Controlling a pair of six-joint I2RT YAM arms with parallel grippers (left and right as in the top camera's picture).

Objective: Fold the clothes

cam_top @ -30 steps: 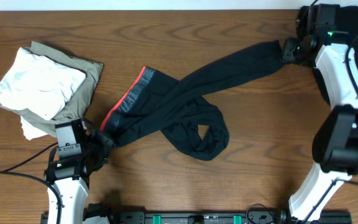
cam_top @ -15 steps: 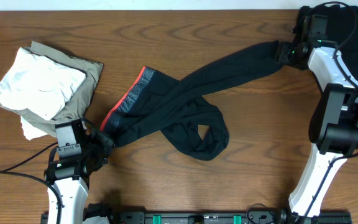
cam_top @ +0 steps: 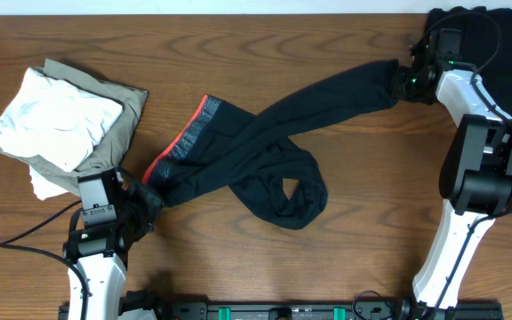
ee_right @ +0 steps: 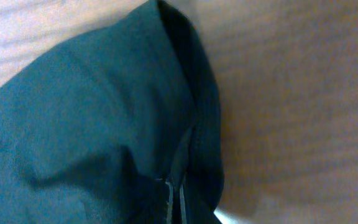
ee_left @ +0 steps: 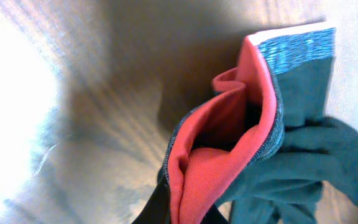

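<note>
**Both end effectors clamped, arms at opposite corners**

The left arm rises from the near-left edge. The left end effector is closed on the leggings. The right arm stretches to the far right, elbow bent. The right end effector is pinched tight on the same leggings.

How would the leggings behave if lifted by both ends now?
Probably floppy: the leggings lie twisted and looped, so the middle would likely sag. Likely light too, since the thin fabric bunches easily at the left gripper.
</note>
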